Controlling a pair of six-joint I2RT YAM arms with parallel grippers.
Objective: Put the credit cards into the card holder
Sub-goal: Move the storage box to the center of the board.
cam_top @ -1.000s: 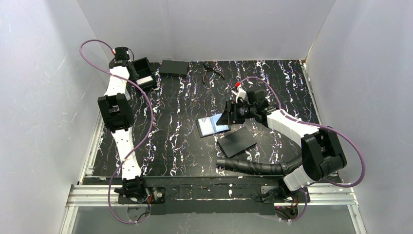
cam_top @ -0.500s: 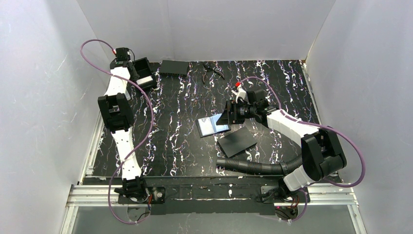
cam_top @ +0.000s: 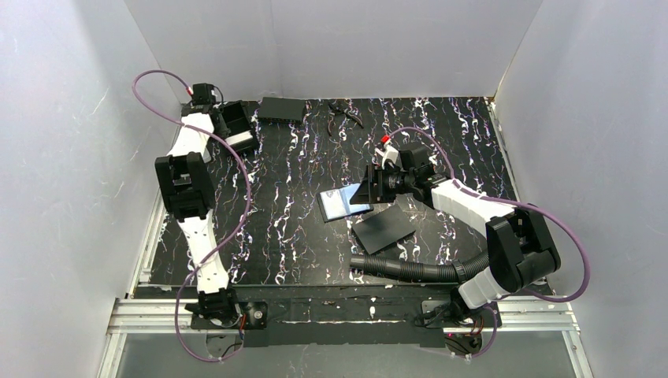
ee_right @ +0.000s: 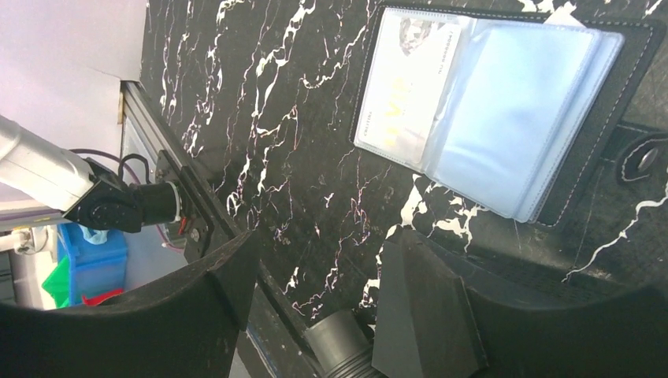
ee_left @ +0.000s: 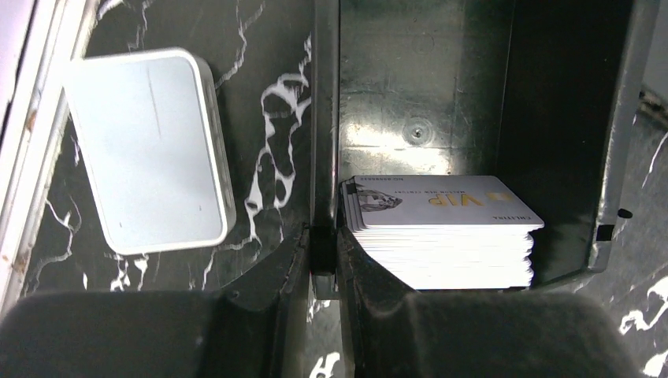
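Note:
A stack of credit cards (ee_left: 441, 228), pale with gold print, lies in a black open box (ee_left: 425, 94) at the table's far left (cam_top: 236, 126). My left gripper (ee_left: 324, 236) is shut on the box's side wall, one finger inside beside the stack and one outside. The card holder (ee_right: 504, 118) lies open mid-table (cam_top: 343, 203), with clear sleeves and one card (ee_right: 406, 90) in its left sleeve. My right gripper (ee_right: 323, 244) is open and empty, hovering just off the holder's right edge (cam_top: 369, 189).
A white rounded lid or tin (ee_left: 150, 150) lies beside the box. A matte black sheet (cam_top: 384, 228) lies right of the holder. A black case (cam_top: 281, 108) and a small tool (cam_top: 344, 114) sit at the back. A corrugated hose (cam_top: 410, 269) runs along the front right.
My left wrist has shifted slightly toward the front and the box has turned a little with it. The right gripper has barely moved.

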